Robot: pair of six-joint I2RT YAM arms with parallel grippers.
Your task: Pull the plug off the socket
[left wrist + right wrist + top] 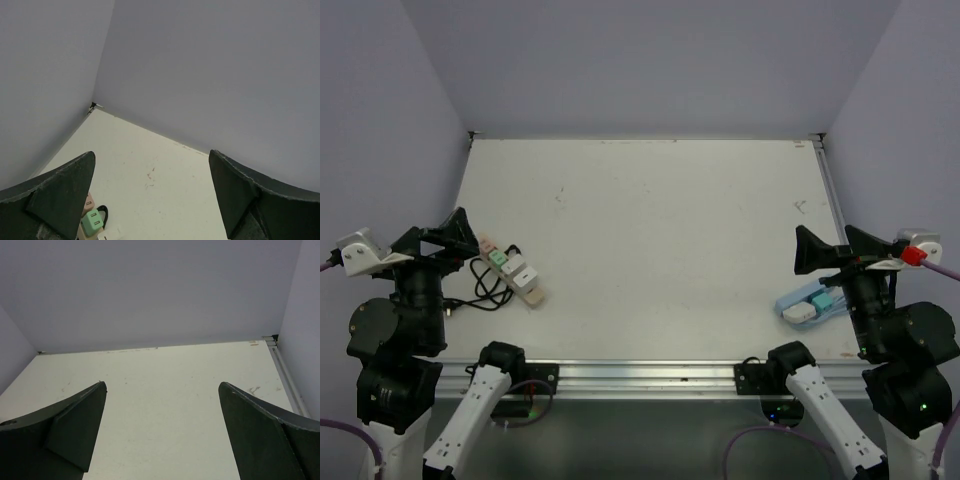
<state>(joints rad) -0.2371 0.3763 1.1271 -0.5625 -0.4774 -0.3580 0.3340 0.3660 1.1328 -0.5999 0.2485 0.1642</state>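
**Desk:** Where does the plug lie from your claws?

**Operator:** From above, my left claw (pixel 440 232) hovers empty, fingers spread wide, over the left edge of the surface (pixel 660 230). The white power strip (pixel 532 293) lies just beside it, toward the middle. Its long axis runs diagonally from far-left to near-right. A green plug (pixel 498 257) stands near its far end, and a black cord (pixel 485 292) loops off beside it.

**Desk:** And the right side?

**Operator:** My right claw (pixel 827 245) is likewise spread and holding nothing, above a blue power strip (pixel 786 302) carrying a teal plug (pixel 823 298). That strip slants from near-left to far-right. My right wrist camera shows none of it.

**Desk:** Which arm goes?

**Operator:** Each strip lies close to its own arm, and the task names neither. In the left wrist view the green plug peeks in at the bottom-left corner, below the fingers. I judge the right claw must tip down toward the blue strip before closing.
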